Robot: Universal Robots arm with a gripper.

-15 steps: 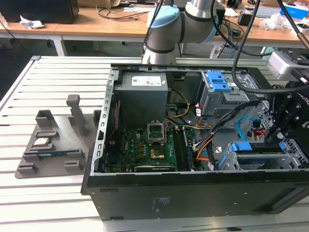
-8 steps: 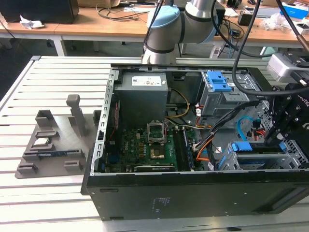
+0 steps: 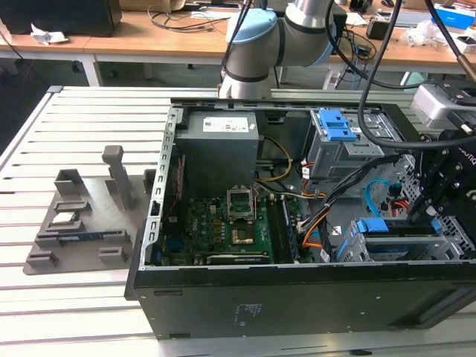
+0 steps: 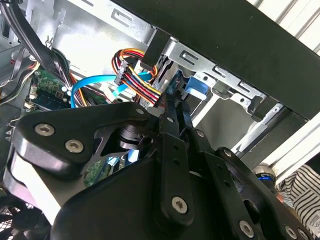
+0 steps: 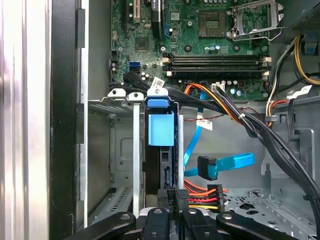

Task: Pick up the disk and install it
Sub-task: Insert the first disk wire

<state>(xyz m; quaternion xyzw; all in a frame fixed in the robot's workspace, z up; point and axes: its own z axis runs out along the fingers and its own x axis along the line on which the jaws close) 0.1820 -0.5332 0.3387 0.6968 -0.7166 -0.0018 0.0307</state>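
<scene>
- The black gripper [image 3: 433, 202] is at the right edge of the exterior view, low inside the open black computer case [image 3: 297, 297], over the drive cage in the lower right corner of the case.
- In the first wrist view the gripper [image 5: 170, 196] is at the bottom centre of the frame, and its two fingers are almost together, pinching the near edge of the disk [image 5: 161, 165].
- The disk, a thin black hard drive with blue plastic side rails and a blue tab, stands on its edge in a slot of the grey metal drive cage [image 5: 122, 150], in the middle of that frame.
- In the exterior view the blue rail of the disk [image 3: 387, 227] is seen just left of the gripper.
- A blue flat data cable [image 5: 227, 162] lies beside the cage, right of the disk.
- The green motherboard [image 3: 223, 230] fills the centre of the case.
- A grey plastic parts holder [image 3: 78, 219] lies on the white slatted desk [image 3: 67, 141] at the left of the exterior view.
</scene>
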